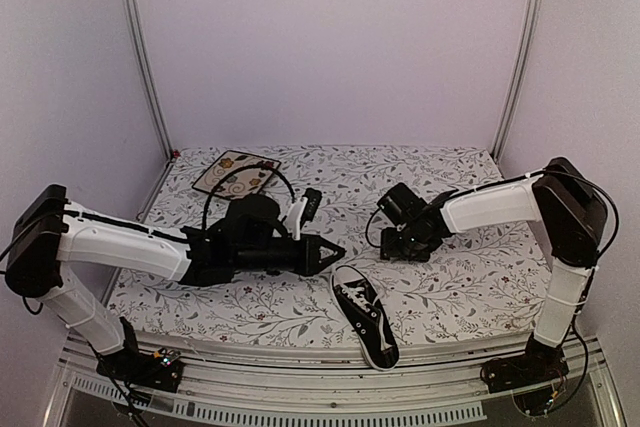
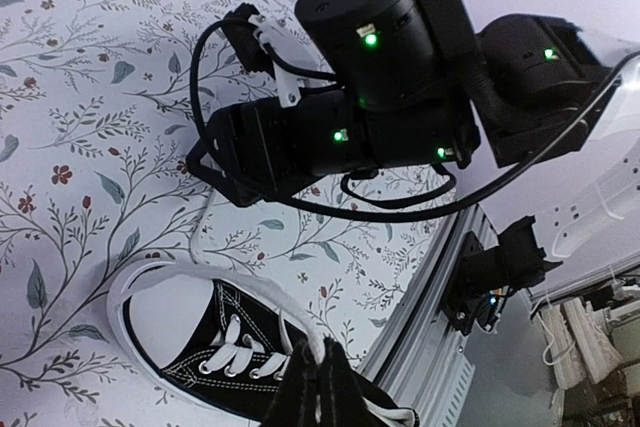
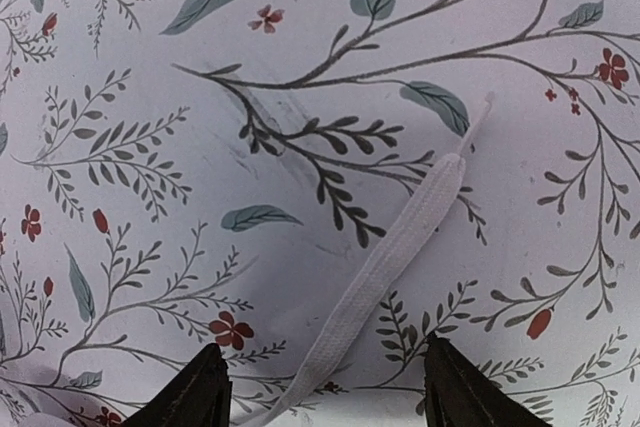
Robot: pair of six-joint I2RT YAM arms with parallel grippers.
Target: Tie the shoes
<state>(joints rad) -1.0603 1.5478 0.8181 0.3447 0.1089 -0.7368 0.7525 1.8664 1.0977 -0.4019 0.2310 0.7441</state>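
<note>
The black sneaker (image 1: 365,315) with white laces and white toe cap lies near the table's front edge, toe toward the arms' far side. My left gripper (image 1: 336,250) hovers just above and left of its toe. In the left wrist view it (image 2: 322,377) is shut on a white lace (image 2: 250,292) that runs up from the shoe (image 2: 200,357). My right gripper (image 1: 400,245) points down at the cloth beyond the shoe. In the right wrist view it (image 3: 325,392) is open, with the other lace end (image 3: 400,247) lying flat on the cloth between its fingers, not gripped.
A square floral plate (image 1: 237,174) lies at the back left of the flowered tablecloth (image 1: 450,287). The right arm's wrist (image 2: 370,97) hangs above the cloth beyond the shoe. The metal front rail (image 1: 300,402) runs just past the shoe's heel.
</note>
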